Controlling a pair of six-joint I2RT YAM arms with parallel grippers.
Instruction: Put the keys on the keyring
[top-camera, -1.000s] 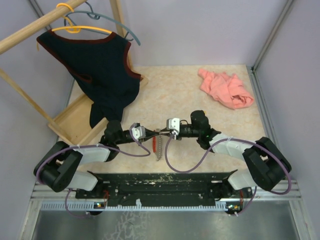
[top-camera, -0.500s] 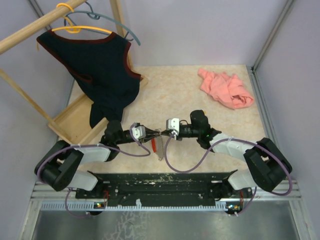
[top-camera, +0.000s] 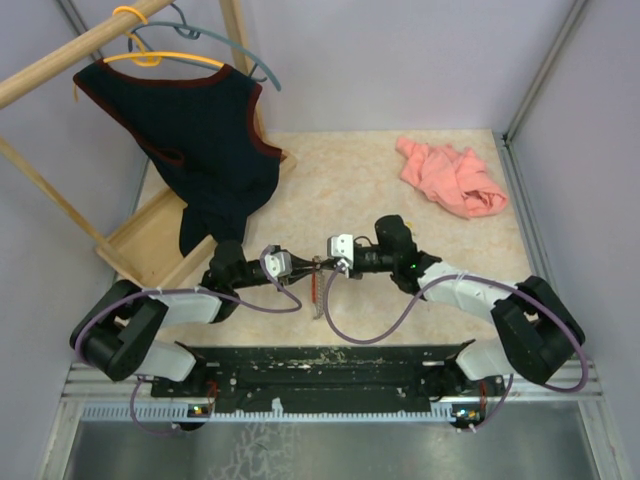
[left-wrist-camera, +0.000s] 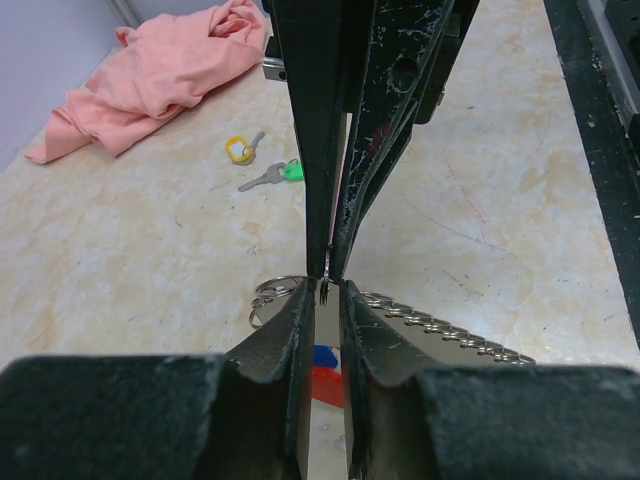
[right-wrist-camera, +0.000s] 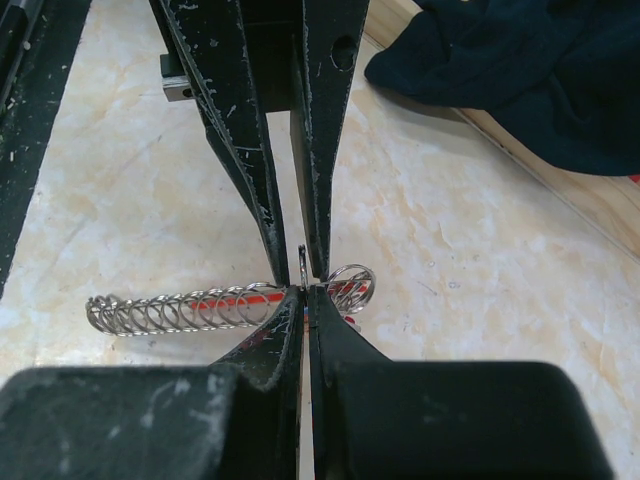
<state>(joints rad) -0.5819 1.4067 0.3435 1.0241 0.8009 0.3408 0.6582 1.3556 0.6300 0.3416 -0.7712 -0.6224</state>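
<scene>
From above we see the two arms reaching toward each other over the near middle of the pale table (top-camera: 400, 215). The left gripper (top-camera: 304, 267) and the right gripper (top-camera: 321, 263) meet tip to tip. The keyring (top-camera: 316, 293) hangs just under that meeting point, its red and silvery strip running back toward the arms' bases. A pink cloth (top-camera: 450, 178) is bunched at the far right, well apart from it. At the far left a dark vest (top-camera: 200, 140) hangs on a yellow hanger (top-camera: 160, 57) from a wooden rack (top-camera: 50, 68). At this size we cannot tell from above how either pair of jaws stands. In the left wrist view the left gripper's fingers are slightly parted and grip nothing. A thin sliver of metal shows in the narrow gap at their tips, where the right gripper's fingers come down to meet them. Under the tips we see the keyring's small wire rings to the left and its ridged silvery strip running off to the right, with a bit of red and blue between the fingers. Farther out on the table a yellow-capped key (left-wrist-camera: 243, 150) and a green-capped key (left-wrist-camera: 272, 177) lie close together, apart from the keyring, with the pink cloth beyond them. In the right wrist view the right gripper's fingers are pressed together on the keyring's wire ring, and a thin end of wire stands up from their tips. The coiled strip hangs to the left above the table with a red strand beside it. The left gripper's fingers come down from the top with a gap between them.
</scene>
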